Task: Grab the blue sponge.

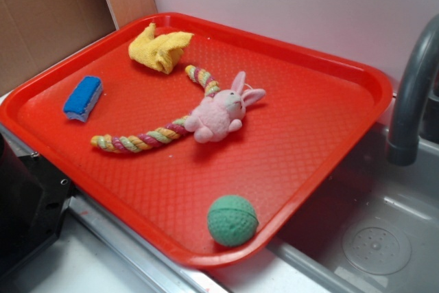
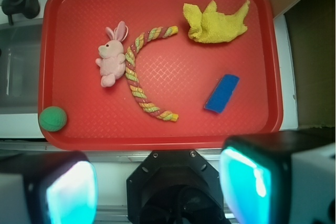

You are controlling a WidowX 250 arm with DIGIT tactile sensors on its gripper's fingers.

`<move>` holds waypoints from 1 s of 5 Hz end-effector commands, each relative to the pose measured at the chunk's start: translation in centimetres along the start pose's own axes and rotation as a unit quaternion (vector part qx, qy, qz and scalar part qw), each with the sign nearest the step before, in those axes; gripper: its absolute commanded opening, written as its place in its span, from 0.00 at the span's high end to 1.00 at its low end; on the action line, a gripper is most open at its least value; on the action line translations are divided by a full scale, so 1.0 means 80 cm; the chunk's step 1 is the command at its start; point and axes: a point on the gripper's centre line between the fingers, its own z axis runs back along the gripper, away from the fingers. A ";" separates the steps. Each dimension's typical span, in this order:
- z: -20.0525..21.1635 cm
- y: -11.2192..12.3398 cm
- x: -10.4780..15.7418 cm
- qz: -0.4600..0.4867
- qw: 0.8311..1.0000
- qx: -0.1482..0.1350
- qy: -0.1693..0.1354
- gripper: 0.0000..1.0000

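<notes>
Tool [image 2: 157, 182] spread wide, empty, high above red tray [image 2: 157, 135]. Blue sponge [image 2: 221, 93] lies flat, clear of yellow cloth [image 2: 215, 23]: open access for descent.

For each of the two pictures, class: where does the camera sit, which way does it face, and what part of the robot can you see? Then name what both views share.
Exterior: sits off to one side above the counter, looking obliquely across the red tray; a grey faucet stands at right; no part of the arm clearly shows.
Wrist: rides on the arm, high up, looking straight down; the gripper shows, its fingers blurred along the bottom edge.
Shared: tray, blue sponge, yellow cloth, pink bunny, rope toy, green ball.
</notes>
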 end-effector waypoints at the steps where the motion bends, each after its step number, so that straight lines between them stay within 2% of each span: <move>1: 0.000 0.000 0.000 0.000 1.000 0.000 0.000 0.00; 2: -0.049 0.040 0.009 0.086 0.996 0.033 0.000 0.00; 3: -0.094 0.073 0.015 0.122 0.992 0.001 -0.020 0.00; 4: -0.138 0.099 0.023 0.155 0.988 -0.001 -0.027 0.00; 5: -0.170 0.120 0.020 0.191 0.981 -0.005 -0.015 0.00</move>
